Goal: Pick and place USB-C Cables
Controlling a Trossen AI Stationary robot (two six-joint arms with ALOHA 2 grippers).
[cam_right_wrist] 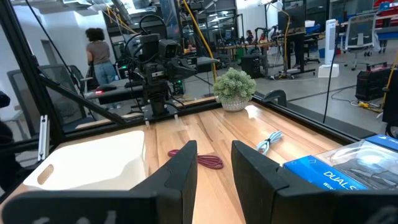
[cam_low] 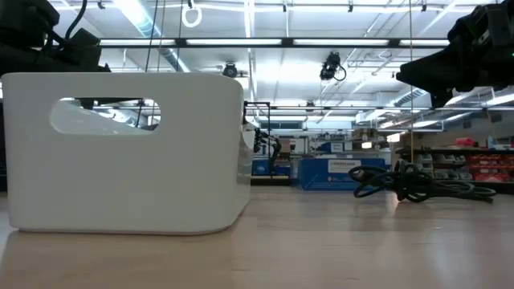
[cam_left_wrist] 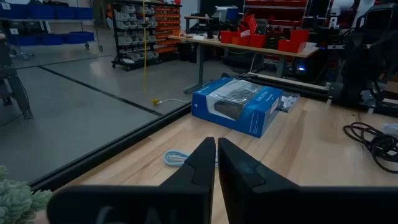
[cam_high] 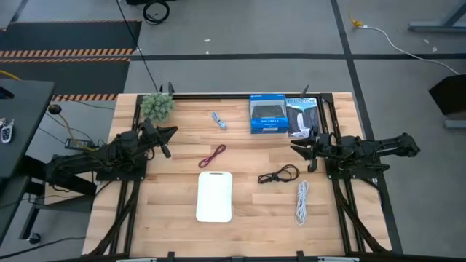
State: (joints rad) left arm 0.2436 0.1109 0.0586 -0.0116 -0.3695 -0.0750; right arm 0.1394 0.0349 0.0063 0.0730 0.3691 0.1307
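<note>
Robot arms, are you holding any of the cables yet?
No. The left end effector is shut on nothing and the right end effector is open; neither touches a cable.

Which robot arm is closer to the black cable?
The right. Its pincer hovers just beside the black cable, while the left pincer waits across the table by the little plant.

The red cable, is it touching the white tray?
Apart. The high view shows bare wood between the red cable and the white tray; the cable lies on the table beyond the tray's far end.
</note>
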